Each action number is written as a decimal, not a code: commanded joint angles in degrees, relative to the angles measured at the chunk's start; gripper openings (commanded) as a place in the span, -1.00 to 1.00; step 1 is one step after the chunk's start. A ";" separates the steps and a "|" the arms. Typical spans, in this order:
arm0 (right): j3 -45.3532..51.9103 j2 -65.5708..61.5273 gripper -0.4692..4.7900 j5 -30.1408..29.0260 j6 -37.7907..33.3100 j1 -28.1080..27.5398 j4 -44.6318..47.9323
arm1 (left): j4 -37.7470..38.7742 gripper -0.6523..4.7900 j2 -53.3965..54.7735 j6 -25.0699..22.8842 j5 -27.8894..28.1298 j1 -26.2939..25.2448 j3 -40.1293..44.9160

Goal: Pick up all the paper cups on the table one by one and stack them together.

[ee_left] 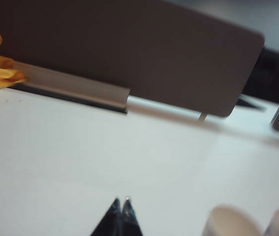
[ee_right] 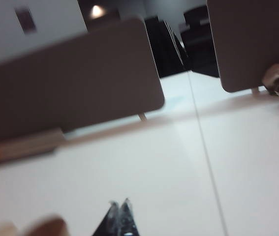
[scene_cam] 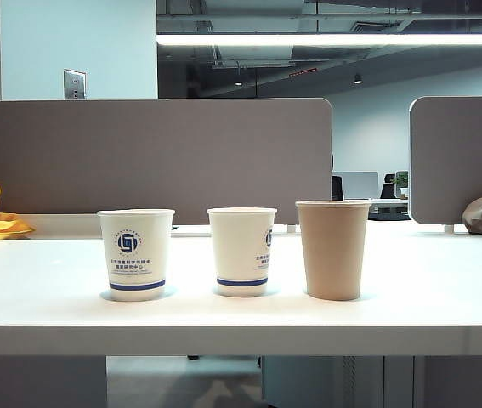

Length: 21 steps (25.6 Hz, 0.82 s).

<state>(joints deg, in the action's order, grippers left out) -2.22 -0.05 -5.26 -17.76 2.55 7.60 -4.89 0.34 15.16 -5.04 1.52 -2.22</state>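
Three paper cups stand upright in a row on the white table point(scene_cam: 445, 289), apart from each other: a white cup point(scene_cam: 136, 253) on the left, a second white cup point(scene_cam: 241, 251) in the middle, a brown cup point(scene_cam: 333, 249) on the right. The left gripper point(ee_left: 121, 200) and the right gripper point(ee_right: 119, 202) hang above the table, both with fingers pressed together and holding nothing.

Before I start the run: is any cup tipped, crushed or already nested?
Nothing stands out. The left white cup, middle white cup and brown cup stand upright and apart in a row on the table, undamaged and unstacked.
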 commanded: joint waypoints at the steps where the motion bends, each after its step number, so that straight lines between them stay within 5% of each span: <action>1: -5.27 -0.04 -0.83 -1.70 -7.98 0.04 0.02 | -1.99 -0.78 -0.02 3.28 -0.15 -0.07 -5.38; 5: -13.22 -0.13 -0.83 -7.58 -5.07 0.04 -8.04 | -1.18 -0.78 -0.02 2.89 -1.49 -0.07 -13.11; 8: -19.91 -0.63 -0.83 -8.50 -0.85 0.04 -15.12 | 1.42 -0.78 0.22 -2.49 -2.56 -0.07 -19.41; 14: -33.77 -9.66 -0.83 -9.14 7.61 0.07 -28.35 | 16.96 -0.78 7.08 -5.73 -2.73 -0.07 -32.85; 18: -45.83 -26.34 -0.83 -13.60 10.99 0.07 -36.15 | 25.27 -0.78 21.57 -5.66 -4.70 -0.07 -43.36; 21: -59.41 -46.51 -0.83 -20.70 12.46 0.20 -43.69 | 28.72 -0.78 41.53 -2.56 -15.96 -0.07 -54.23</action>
<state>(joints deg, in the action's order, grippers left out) -58.52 -42.28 -22.48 -5.85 2.68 -33.91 22.13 38.13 10.59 -16.84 1.52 -54.78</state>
